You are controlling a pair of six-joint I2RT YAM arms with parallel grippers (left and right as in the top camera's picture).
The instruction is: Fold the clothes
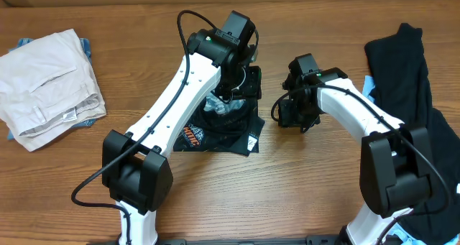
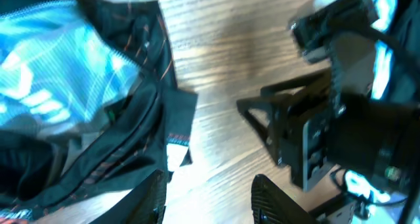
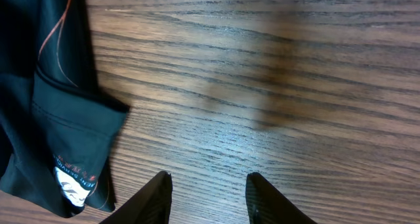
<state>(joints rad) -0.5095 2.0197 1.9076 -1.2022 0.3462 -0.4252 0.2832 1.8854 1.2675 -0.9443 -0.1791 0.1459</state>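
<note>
The clothes, a black jersey (image 1: 223, 130) with thin orange lines and small logos, lies folded into a compact bundle mid-table. My left gripper (image 1: 233, 94) hovers over its far right edge. In the left wrist view the jaws (image 2: 210, 201) stand open over bare wood, and the jersey (image 2: 85, 106) lies just left of them with its pale mesh inside showing. My right gripper (image 1: 291, 110) is to the right of the bundle. Its jaws (image 3: 209, 198) are open above bare wood, with the jersey's hem (image 3: 59, 138) off to the left, apart from the fingers.
Off-white trousers (image 1: 47, 83) lie folded at the far left. A plain black garment (image 1: 410, 72) with light blue cloth is draped at the right edge. The right arm's black wrist (image 2: 341, 125) sits close beside my left gripper.
</note>
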